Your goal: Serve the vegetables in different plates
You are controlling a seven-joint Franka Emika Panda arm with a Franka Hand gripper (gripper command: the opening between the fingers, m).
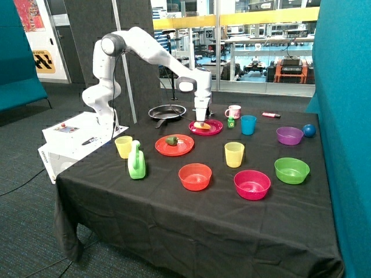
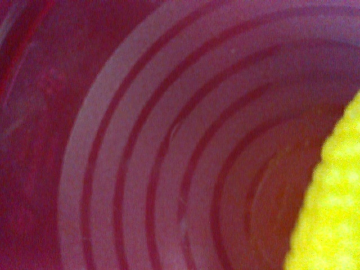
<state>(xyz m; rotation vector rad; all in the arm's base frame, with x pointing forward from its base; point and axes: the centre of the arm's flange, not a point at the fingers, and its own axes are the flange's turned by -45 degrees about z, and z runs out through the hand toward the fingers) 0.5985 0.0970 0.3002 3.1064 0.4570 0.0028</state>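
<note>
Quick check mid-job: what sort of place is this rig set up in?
Likely a robotics lab or workshop: a Franka arm at a black-draped table of toy dishes, with glass partitions showing workbenches and equipment behind.

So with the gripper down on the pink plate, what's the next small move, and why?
Probably lift the gripper straight up: the yellow-orange piece lies on the magenta-pink plate and the dark green piece on the red-orange plate, so both look served.

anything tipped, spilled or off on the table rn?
Nothing stands out. Green vegetable sits on the red-orange plate, yellow one on the magenta plate under the claw. Cups and bowls stand upright.
</note>
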